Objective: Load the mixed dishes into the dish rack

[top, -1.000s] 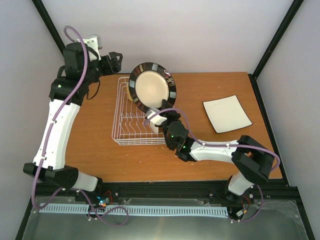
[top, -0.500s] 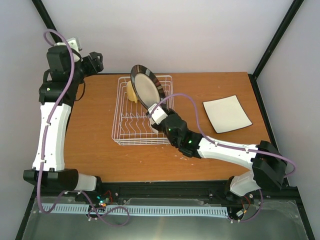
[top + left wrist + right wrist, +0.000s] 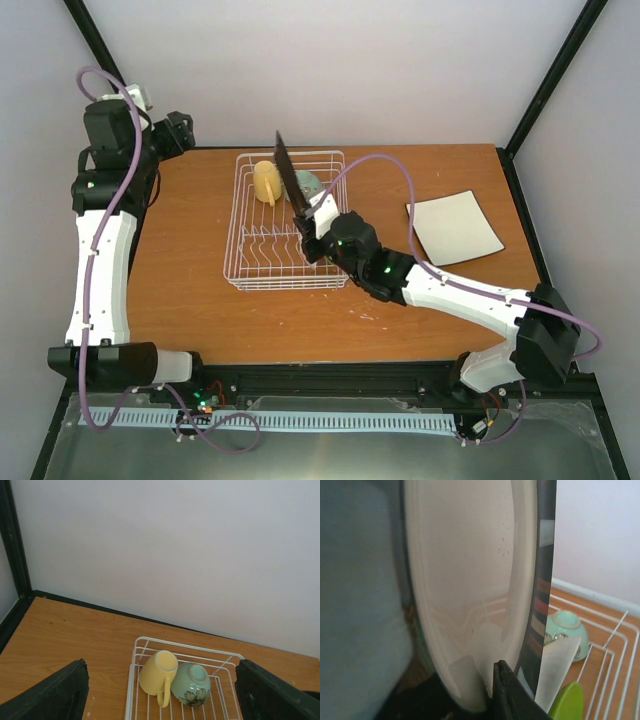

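My right gripper (image 3: pixel 312 222) is shut on the dark-rimmed cream plate (image 3: pixel 288 172), which it holds on edge and upright over the dish rack (image 3: pixel 240 268). In the right wrist view the plate's cream face (image 3: pixel 470 580) fills the frame, and a black finger (image 3: pixel 507 692) presses on it near the dark rim (image 3: pixel 546 555). The yellow cup (image 3: pixel 266 182) and the pale mint bowl (image 3: pixel 308 184) lie upside down side by side at the rack's far end. A lime-green plate (image 3: pixel 568 703) shows beside the held plate. The square white plate (image 3: pixel 455 228) lies on the table to the right. My left gripper (image 3: pixel 176 134) hangs open at the back left, holding nothing.
The rack's upright prongs (image 3: pixel 268 245) stand in rows in its near half. From the left wrist, the cup (image 3: pixel 159 672) and bowl (image 3: pixel 191 684) sit inside the rack's far rim (image 3: pixel 185 646). A black frame post (image 3: pixel 100 45) and the back wall are close behind my left arm.
My right gripper has turned the dark-rimmed plate from facing the camera to edge-on and moved it left over the rack. My left arm has pulled back towards the far left corner.
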`<state>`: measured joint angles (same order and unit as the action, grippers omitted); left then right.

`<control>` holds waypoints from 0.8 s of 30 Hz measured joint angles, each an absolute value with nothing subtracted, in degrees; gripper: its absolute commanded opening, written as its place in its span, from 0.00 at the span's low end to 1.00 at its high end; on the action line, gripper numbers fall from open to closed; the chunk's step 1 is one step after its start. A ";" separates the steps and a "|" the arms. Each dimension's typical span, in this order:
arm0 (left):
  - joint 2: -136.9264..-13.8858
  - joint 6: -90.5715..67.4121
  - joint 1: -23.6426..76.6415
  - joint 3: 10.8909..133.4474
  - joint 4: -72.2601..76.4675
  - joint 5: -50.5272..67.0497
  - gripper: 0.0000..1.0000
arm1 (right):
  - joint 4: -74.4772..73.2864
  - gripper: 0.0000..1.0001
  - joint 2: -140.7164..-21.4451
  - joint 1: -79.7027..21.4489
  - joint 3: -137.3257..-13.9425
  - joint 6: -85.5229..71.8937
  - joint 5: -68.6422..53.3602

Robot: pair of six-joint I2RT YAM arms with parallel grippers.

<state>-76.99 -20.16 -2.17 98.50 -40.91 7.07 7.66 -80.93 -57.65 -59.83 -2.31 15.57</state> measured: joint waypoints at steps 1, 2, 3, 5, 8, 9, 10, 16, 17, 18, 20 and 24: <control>-76.64 -20.16 -2.68 98.04 -40.71 7.27 0.81 | 7.44 0.03 -80.73 -56.86 -59.83 -5.06 14.63; -76.25 -20.12 -3.22 97.47 -40.53 7.33 0.81 | 7.25 0.03 -80.62 -56.12 -59.81 -7.49 13.98; -75.99 -20.08 -3.57 97.17 -40.45 7.35 0.81 | 7.22 0.03 -80.62 -55.29 -59.81 -10.04 13.28; -75.53 -19.97 -4.01 96.66 -40.29 7.38 0.81 | 7.18 0.03 -80.64 -53.56 -59.81 -15.22 11.49; -74.94 -19.92 -4.08 95.98 -39.90 7.60 0.81 | 7.11 0.03 -80.84 -51.66 -59.83 -21.52 8.86; -74.78 -19.88 -4.08 95.70 -39.81 7.68 0.81 | 7.09 0.03 -81.01 -51.18 -59.83 -23.44 7.84; -74.70 -19.86 -4.10 95.55 -39.81 7.73 0.81 | 7.09 0.03 -81.19 -50.98 -59.83 -24.69 7.14; -74.59 -19.70 -4.10 94.94 -39.46 7.73 0.81 | 7.35 0.03 -81.71 -50.87 -59.90 -28.21 2.39; -74.59 -19.68 -4.10 94.91 -39.40 7.77 0.81 | 7.40 0.03 -81.71 -50.92 -60.10 -28.23 1.85; -74.56 -19.64 -4.10 94.91 -39.38 7.84 0.81 | 7.11 0.03 -81.71 -50.92 -60.47 -28.29 1.28; -74.52 -19.57 -4.10 94.87 -39.29 8.03 0.81 | 6.50 0.03 -81.73 -50.92 -61.76 -28.47 -0.03; -74.48 -19.55 -4.10 94.45 -38.94 8.38 0.81 | 5.54 0.03 -82.59 -50.92 -65.54 -29.23 -2.92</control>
<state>-74.48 -19.55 -4.10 94.45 -38.94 8.38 5.54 -82.59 -50.92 -65.54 -29.23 -2.92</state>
